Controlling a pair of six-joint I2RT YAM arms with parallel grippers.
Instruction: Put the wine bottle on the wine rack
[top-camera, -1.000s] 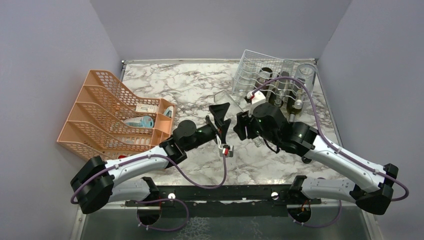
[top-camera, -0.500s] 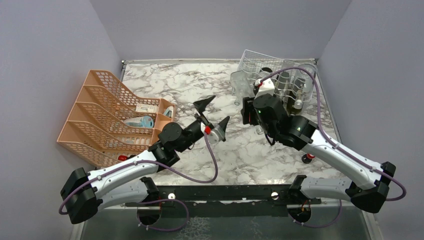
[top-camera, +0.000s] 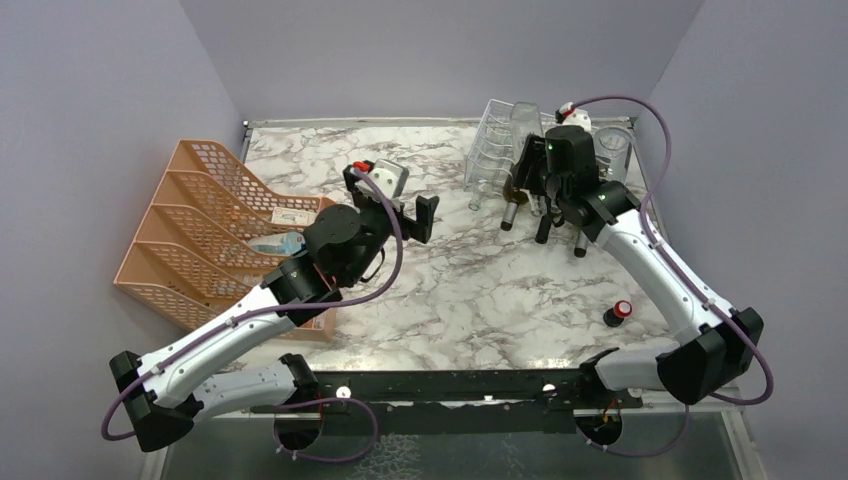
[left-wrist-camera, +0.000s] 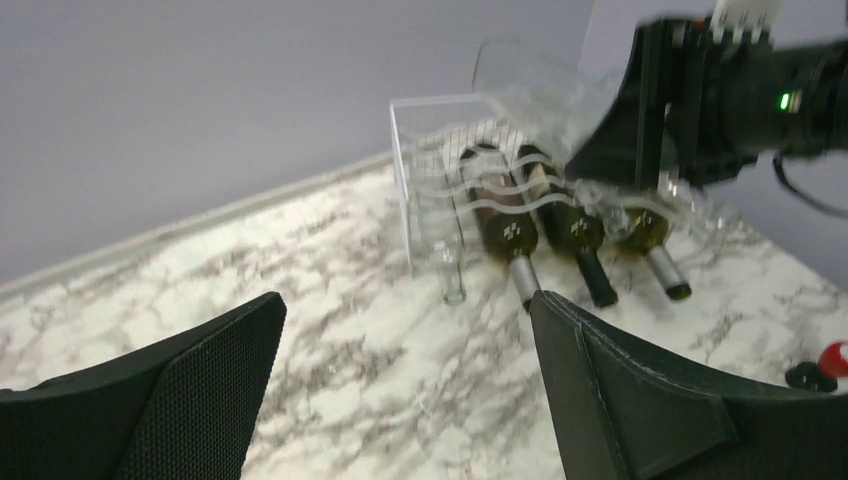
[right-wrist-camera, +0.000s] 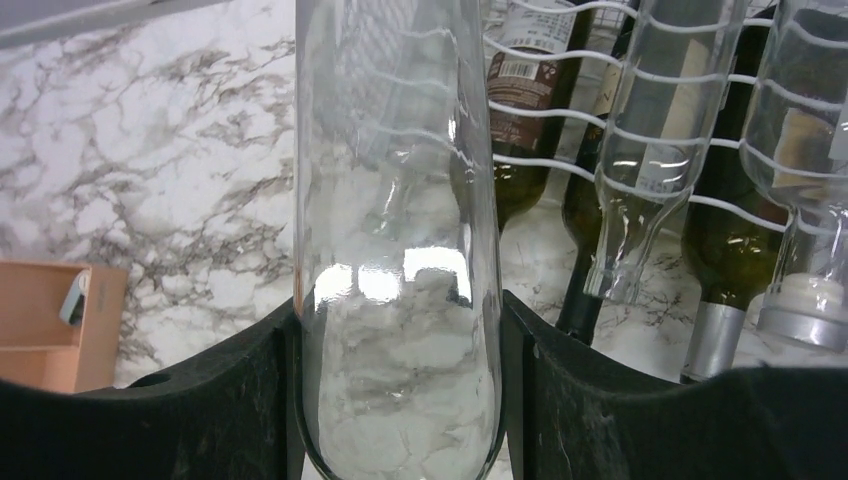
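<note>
The clear glass wine bottle (right-wrist-camera: 395, 250) stands between my right gripper's fingers, which press on both its sides. In the top view my right gripper (top-camera: 533, 168) holds this bottle (top-camera: 522, 118) at the front of the wine rack (top-camera: 486, 150), a white wire rack at the back right. The rack (left-wrist-camera: 430, 170) carries dark bottles (left-wrist-camera: 505, 225) lying with their necks toward the table, plus clear ones (right-wrist-camera: 650, 140). My left gripper (top-camera: 400, 205) hovers open over the middle of the table, left of the rack, and the left wrist view shows its jaws (left-wrist-camera: 405, 310) wide apart with nothing between them.
An orange mesh organizer (top-camera: 215, 225) stands along the left side with small items in its bins. A small red-capped object (top-camera: 621, 312) lies on the marble near the right arm. Purple walls close the table at the back and sides.
My right gripper carried the clear bottle from mid-table back and right to the rack front. The left gripper stayed open and drew away to the left and back.
</note>
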